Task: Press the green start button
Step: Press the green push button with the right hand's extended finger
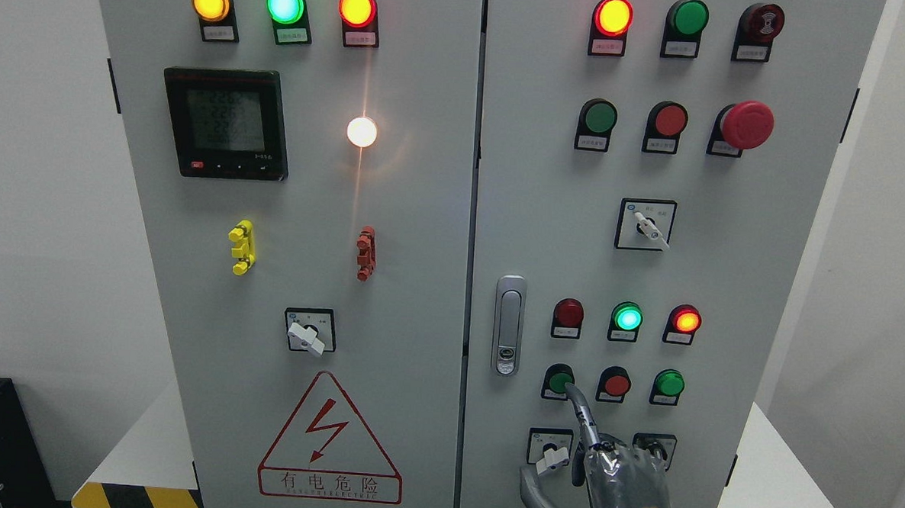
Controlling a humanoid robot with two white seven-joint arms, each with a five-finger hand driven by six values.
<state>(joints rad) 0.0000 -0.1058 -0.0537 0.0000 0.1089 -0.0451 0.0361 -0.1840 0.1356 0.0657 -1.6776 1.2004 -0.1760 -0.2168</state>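
Your right hand (604,459) rises at the lower right panel, index finger (577,404) extended, the others curled, its tip touching the green start button (558,381). The button looks rigid and spring-loaded; push its centre squarely.

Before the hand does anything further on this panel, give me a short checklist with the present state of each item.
1. Right hand at the lower right door, index finger extended: ok.
2. Fingertip on the green button, the left one of the lower three: ok by position; actual contact cannot tell.
3. Button pressed in: cannot tell.
4. Finger away from the neighbouring red button: ok.
5. Hand away from the red emergency stop higher on the door: ok.
6. Selector switch beside the hand undisturbed: cannot tell; the hand partly overlaps that row.
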